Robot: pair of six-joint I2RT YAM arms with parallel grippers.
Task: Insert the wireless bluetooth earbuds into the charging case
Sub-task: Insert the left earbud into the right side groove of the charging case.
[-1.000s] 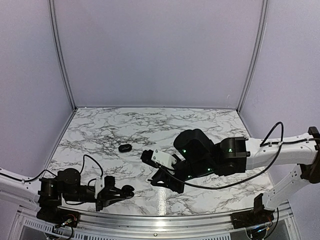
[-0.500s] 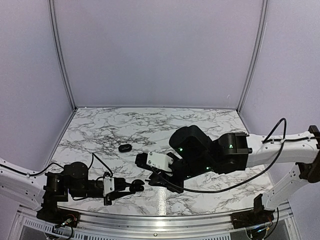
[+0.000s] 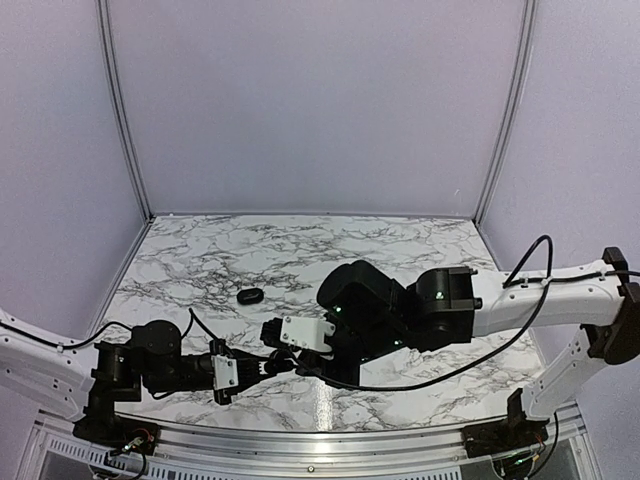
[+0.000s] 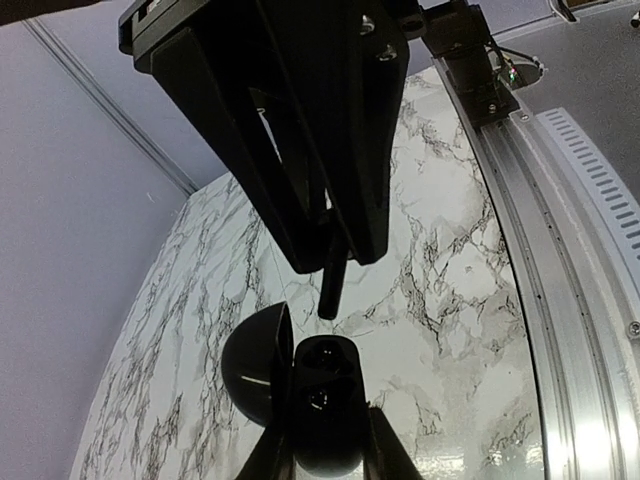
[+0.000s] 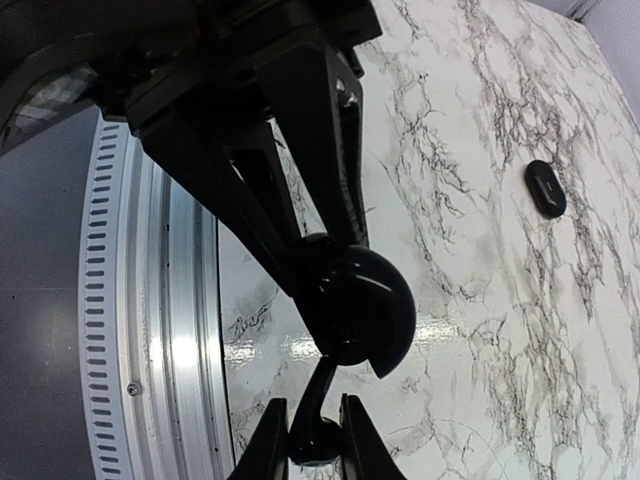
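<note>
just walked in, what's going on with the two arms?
The left gripper has its jaws shut on the open charging case near the table's front edge. The right gripper pinches one earbud, stem pointing at the case opening, not yet seated. Another small black item lies further back on the marble.

The table [image 3: 400, 250] carries 1 rail [image 3: 330, 440] along its near edge. The 2 arms meet over the near centre-left part of the table, just behind the rail: the left gripper [image 4: 325, 452] reaches in from the left, the right gripper [image 5: 312, 445] from the right. The case [image 4: 322, 385] sits between the left gripper's fingers, with its lid [image 4: 257, 365] swung open to one side. 1 earbud [image 4: 331, 288] sits between the right gripper's fingers, its tip just beside the open mouth of the case; contact cannot be confirmed. 1 small oval item [image 3: 251, 296] lies on the table behind and to the left of both grippers, well apart from them.
</note>
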